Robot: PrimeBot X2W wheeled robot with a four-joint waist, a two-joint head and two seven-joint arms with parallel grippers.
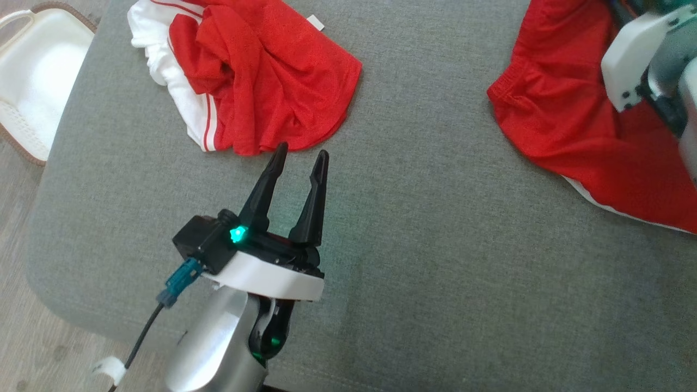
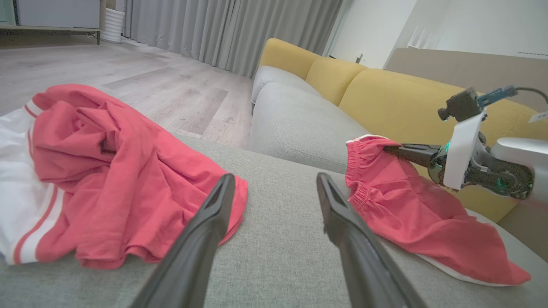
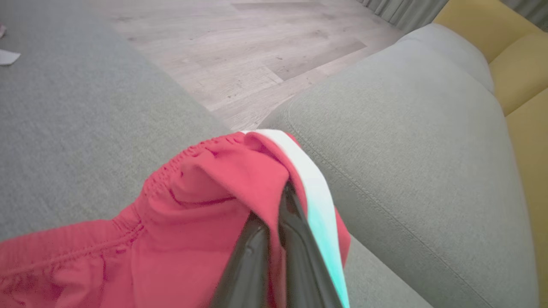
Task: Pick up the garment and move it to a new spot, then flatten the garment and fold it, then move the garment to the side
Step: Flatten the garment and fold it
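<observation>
The garment (image 1: pixel 577 120), red shorts with a gathered waistband and white trim, lies at the right of the grey cushion (image 1: pixel 435 245). In the right wrist view my right gripper (image 3: pixel 283 201) is shut on a fold of its waistband (image 3: pixel 192 205), with red cloth draped over the fingers. The left wrist view shows the same grip from the side, with the shorts (image 2: pixel 406 205) trailing down from it. My left gripper (image 1: pixel 302 150) stands open and holds nothing, its tips just short of a second, crumpled red and white garment (image 1: pixel 261 76), which is also in the left wrist view (image 2: pixel 107 171).
A white basket (image 1: pixel 32 71) stands on the wooden floor beyond the cushion's left edge. A yellow and grey sofa (image 2: pixel 385 85) runs beside the cushion on the right arm's side. Bare grey fabric lies between the two garments.
</observation>
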